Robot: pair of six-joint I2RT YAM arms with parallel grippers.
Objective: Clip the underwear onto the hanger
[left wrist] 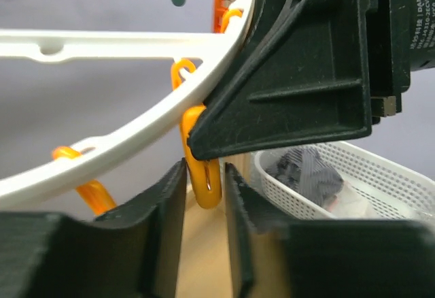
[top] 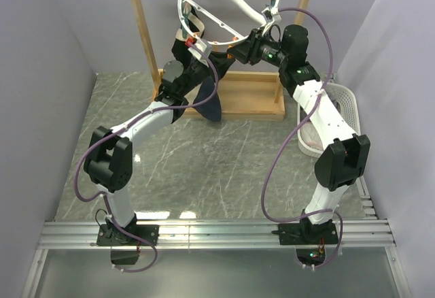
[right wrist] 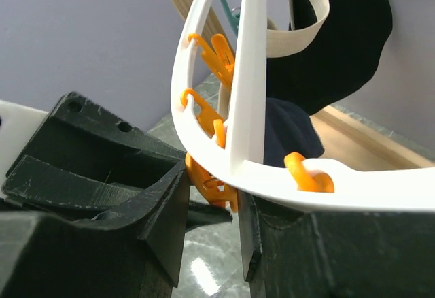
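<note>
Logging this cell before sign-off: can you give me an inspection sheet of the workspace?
Surface: grey marbled table, wooden rack at its far side.
Job's things: underwear hangs by the hanger.
Clutter: white basket holding striped cloth.
End effectors: right end effector appears closed on an orange clip; left end effector straddles an orange clip, contact unclear.
Cables: purple cables loop free off both arms.
Surroundings: plain walls; nothing else seen.

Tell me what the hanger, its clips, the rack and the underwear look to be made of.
Hanger: smooth white moulded plastic, slightly glossy, with moulded holes.
Clips: glossy orange plastic, most likely.
Rack: pale unpainted wood, judging by its colour.
Underwear: soft dark matte fabric that drapes, with a cream waistband, probably elastic.
</note>
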